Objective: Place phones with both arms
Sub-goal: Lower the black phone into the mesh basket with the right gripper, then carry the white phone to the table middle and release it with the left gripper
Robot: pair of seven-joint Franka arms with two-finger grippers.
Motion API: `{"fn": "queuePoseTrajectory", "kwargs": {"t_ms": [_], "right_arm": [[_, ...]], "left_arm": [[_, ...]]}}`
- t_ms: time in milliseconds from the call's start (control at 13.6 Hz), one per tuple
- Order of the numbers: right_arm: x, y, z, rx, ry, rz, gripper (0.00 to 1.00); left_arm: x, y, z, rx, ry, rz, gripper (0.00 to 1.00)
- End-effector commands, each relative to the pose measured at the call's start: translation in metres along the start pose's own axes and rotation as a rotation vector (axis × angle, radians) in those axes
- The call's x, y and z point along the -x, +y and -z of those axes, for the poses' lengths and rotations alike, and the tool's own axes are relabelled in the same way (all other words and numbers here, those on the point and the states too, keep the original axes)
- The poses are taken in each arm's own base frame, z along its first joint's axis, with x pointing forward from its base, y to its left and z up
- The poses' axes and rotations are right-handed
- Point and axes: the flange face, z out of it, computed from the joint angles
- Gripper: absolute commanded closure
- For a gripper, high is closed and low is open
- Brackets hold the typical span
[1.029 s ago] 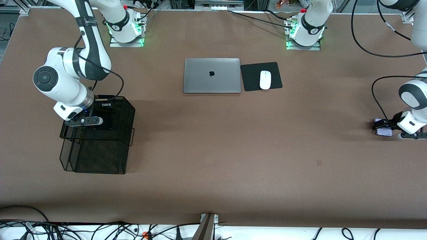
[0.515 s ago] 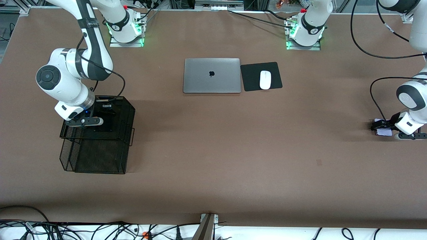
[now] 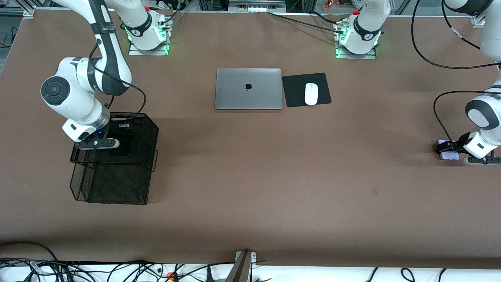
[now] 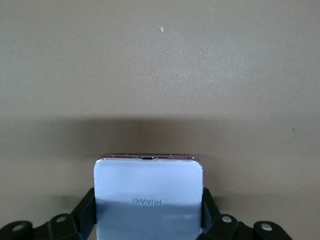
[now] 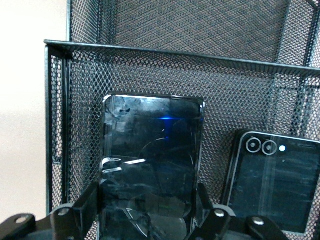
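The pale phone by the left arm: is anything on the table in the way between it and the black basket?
Nothing visible blocks it. The left tool grips the pale phone at the left arm's end; the table between it and the mesh basket is bare. The laptop and mouse lie farther from the front camera.

Even overhead light is washing the brown table [image 3: 250, 176], and soft shadows are spreading under the laptop [image 3: 248, 89] toward the front camera. Green glows are shining at both bases. In the right wrist view, a blue glint is reflecting off the black phone [image 5: 150, 170], slightly blurred.
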Motion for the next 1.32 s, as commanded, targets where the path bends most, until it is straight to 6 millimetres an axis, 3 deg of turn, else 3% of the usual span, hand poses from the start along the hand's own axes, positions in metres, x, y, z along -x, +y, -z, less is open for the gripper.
{"fn": "queuePoseTrajectory", "kwargs": {"t_ms": [0,147,221,368,515,735,1029,1250], "right_arm": [[-0.004,0.002,0.005,-0.009,0.015,0.0,0.21],[-0.007,0.002,0.01,-0.01,0.024,-0.01,0.08],[-0.007,0.001,0.011,-0.01,0.026,-0.008,0.0],[-0.013,-0.001,0.019,-0.011,0.039,-0.001,0.0],[-0.02,-0.003,0.032,-0.013,0.055,0.009,0.0],[-0.028,-0.01,0.059,-0.026,0.004,0.023,0.0],[-0.048,-0.017,0.104,-0.014,-0.04,0.043,0.0],[-0.068,0.019,0.124,-0.025,-0.046,-0.033,0.0]], "left_arm": [[-0.024,0.008,0.027,0.041,-0.026,0.018,1.0],[-0.044,0.015,0.061,0.078,-0.094,0.051,1.0],[-0.056,0.032,0.073,0.089,-0.121,0.069,1.0],[-0.08,0.087,0.081,0.079,-0.144,0.138,1.0],[-0.1,0.175,0.077,0.056,-0.177,0.207,1.0],[-0.108,0.299,0.082,0.018,-0.245,0.269,1.0],[-0.095,0.469,0.099,-0.06,-0.253,0.398,1.0],[-0.071,0.586,0.109,-0.092,-0.218,0.465,1.0]]}}
